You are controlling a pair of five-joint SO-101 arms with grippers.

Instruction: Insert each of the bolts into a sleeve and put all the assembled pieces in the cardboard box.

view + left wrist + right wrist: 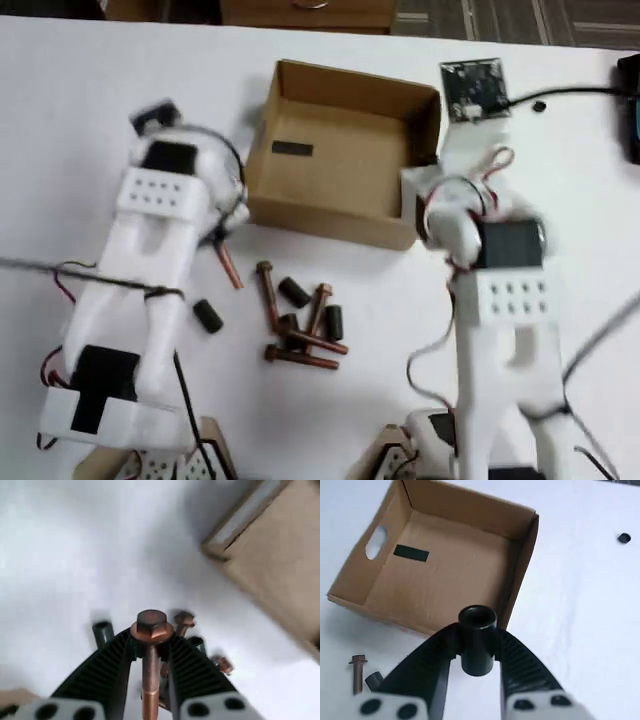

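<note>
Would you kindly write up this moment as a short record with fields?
Left gripper: shut on a copper-coloured hex-head bolt
Right gripper: shut on a black cylindrical sleeve, near the box
Box: brown cardboard box, open-topped, black patch on its floor
Loose parts: several copper bolts and black sleeves on the white table between the arms
Stage: held bolt and sleeve not yet joined

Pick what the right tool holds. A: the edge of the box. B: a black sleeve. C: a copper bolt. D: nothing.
B: the right tool is shut on a black sleeve, while the bolt is in the left tool.
</note>
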